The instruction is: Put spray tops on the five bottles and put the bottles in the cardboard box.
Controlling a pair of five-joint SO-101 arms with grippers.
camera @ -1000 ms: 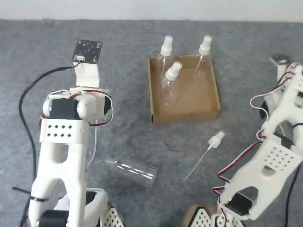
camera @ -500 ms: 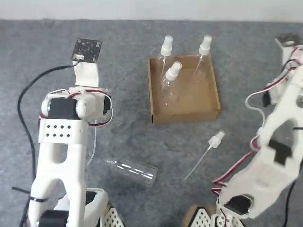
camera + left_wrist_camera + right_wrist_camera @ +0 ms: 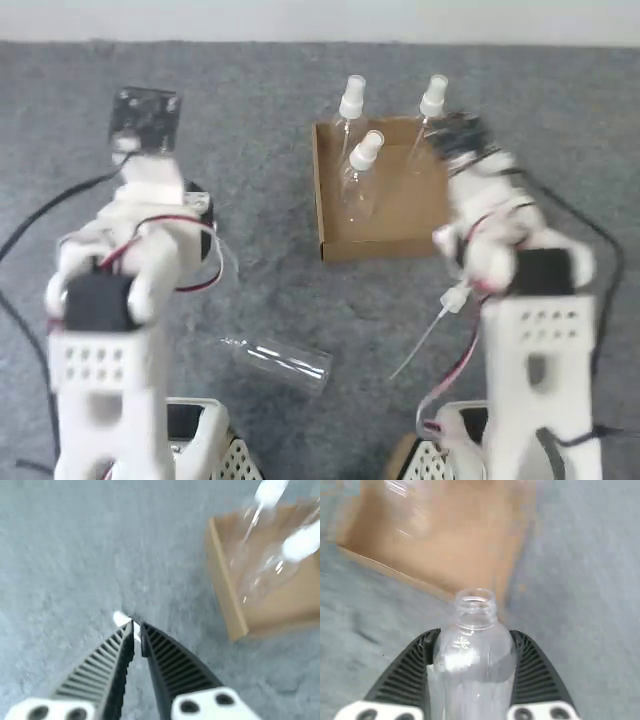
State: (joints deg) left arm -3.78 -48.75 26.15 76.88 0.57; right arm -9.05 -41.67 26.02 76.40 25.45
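Three clear bottles with white spray tops [image 3: 365,150] stand in the cardboard box [image 3: 330,245]. A fourth bottle [image 3: 280,360], uncapped, lies on the carpet in front of the box. A loose spray top [image 3: 455,297] with its long tube lies near the box's front right corner, against the right arm [image 3: 520,270]. My right gripper [image 3: 475,635] is shut on a fifth clear bottle [image 3: 472,645] with an open neck, held just outside a corner of the box [image 3: 445,545]. Over the carpet left of the box [image 3: 225,600], my left gripper [image 3: 136,627] is shut on a white spray top.
Grey carpet covers the table. The left arm [image 3: 130,250] stands at the left, its cables hanging beside it. The right arm leans over the box's right side. Open carpet lies between the box and the left arm.
The right arm has swung in from the far right edge to the box's right side. The left arm has shifted left and forward. The lying bottle and loose spray top have not moved.
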